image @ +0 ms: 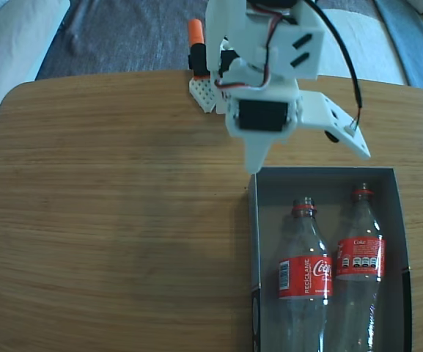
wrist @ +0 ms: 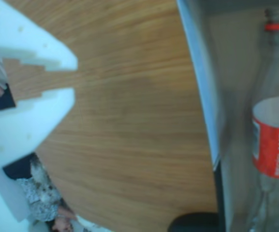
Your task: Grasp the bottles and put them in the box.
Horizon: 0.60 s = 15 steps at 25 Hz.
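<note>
Bottles lay side by side inside the box (image: 254, 242), which sat at the table's (image: 108, 220) near right corner in the fixed view, its far wall toward the arm. Both were clear Coca-Cola bottles with red labels and red neck rings, necks pointing at the far wall: the left bottle (image: 305, 275) lay close to the box's left wall, the right bottle (image: 359, 257) close to its right wall, the two touching or nearly so. Above the table just beyond the box's far left corner hung the white gripper (wrist: 71, 75), apart from both bottles, holding nothing. In the wrist view its fingers (wrist: 28, 43) stood a narrow gap apart over bare wood, the box's left wall (wrist: 199, 87) and one bottle (wrist: 274, 140) at right.
</note>
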Available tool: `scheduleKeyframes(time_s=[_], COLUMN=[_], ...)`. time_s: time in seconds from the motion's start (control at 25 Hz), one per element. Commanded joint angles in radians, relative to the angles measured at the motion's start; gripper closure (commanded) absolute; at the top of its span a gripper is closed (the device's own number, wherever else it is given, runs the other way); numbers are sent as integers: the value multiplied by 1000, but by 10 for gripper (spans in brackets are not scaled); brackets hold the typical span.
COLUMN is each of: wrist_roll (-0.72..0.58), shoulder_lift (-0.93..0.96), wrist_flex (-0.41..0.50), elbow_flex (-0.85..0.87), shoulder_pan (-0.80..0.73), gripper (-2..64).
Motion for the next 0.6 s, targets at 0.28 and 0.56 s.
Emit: scheduleKeyframes(time_s=[0.28, 0.56], wrist_roll=[-83, -169], shoulder_lift=[207, 359], wrist_flex=[-101, -204], elbow_flex=[212, 442], shoulder_pan=[69, 72], gripper=[615, 616])
